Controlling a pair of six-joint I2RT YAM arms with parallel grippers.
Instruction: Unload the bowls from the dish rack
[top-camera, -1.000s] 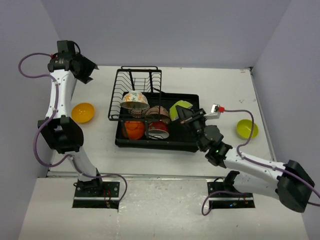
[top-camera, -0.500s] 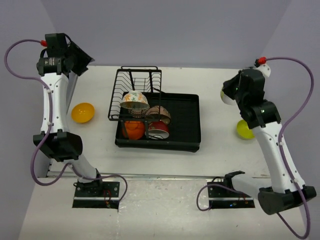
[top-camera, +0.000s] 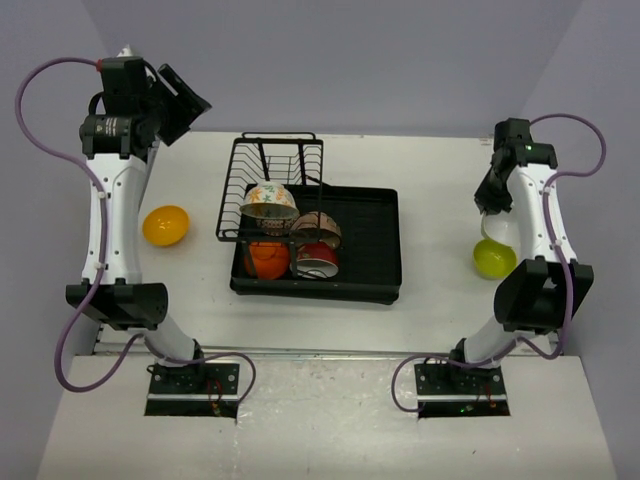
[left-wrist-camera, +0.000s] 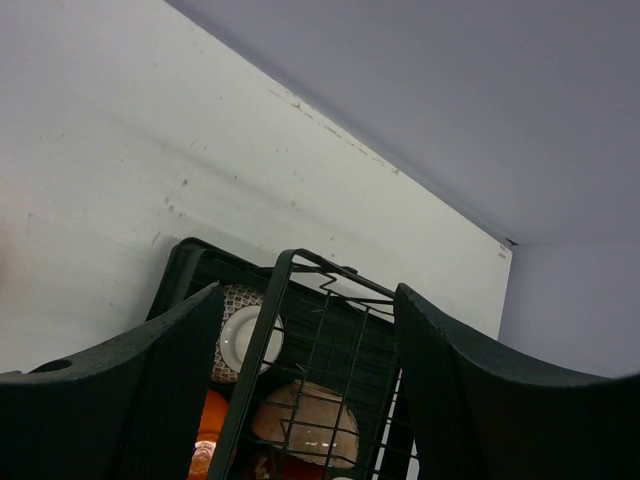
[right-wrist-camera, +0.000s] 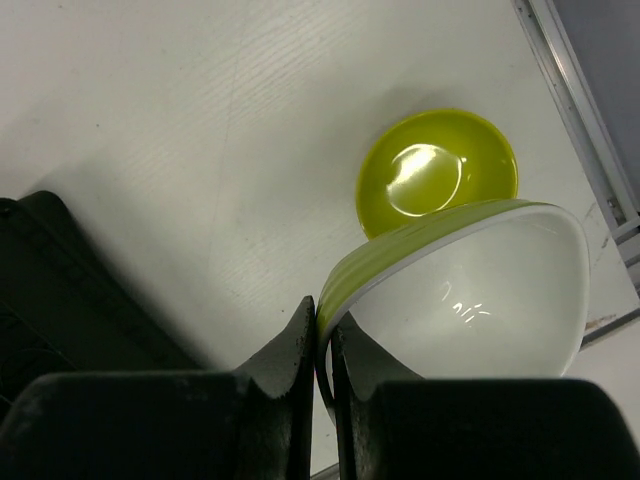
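Top external. MK: where does the dish rack (top-camera: 380, 285) sit?

JR: Mid-counter (top-camera: 430, 170). The black wire section is toward the far side, joined to the shallow black tray on the near side. Five bowls are in it. The floral bowl (top-camera: 268, 201) is tilted against the wires and the brown speckled bowl (top-camera: 318, 226) is beside it. The orange bowl (top-camera: 266, 258) and the red bowl with white inside (top-camera: 317, 260) lie in front of them, touching each other.

MK: Bowls outside the rack?

JR: A yellow-orange bowl (top-camera: 165, 224) stands alone on the counter, left of the rack and well apart from it. A second lime bowl (top-camera: 494, 260) sits mouth up on the counter, far right.

MK: Right pincer (right-wrist-camera: 325, 350)?

JR: Clenched on the rim of a white-lined lime bowl (right-wrist-camera: 470, 290). In the right wrist view the rim is pinched between the two fingers and the bowl is tipped, its white inside facing the camera. It hangs directly over the second lime bowl (right-wrist-camera: 435, 170). I cannot tell whether the two touch.

MK: Left pincer (left-wrist-camera: 305, 300)?

JR: Released, holding nothing. The left wrist view shows the fingers spread wide, with the rack's wire frame visible through the gap far below. The arm is raised high over the far left corner of the counter, well apart from every bowl.
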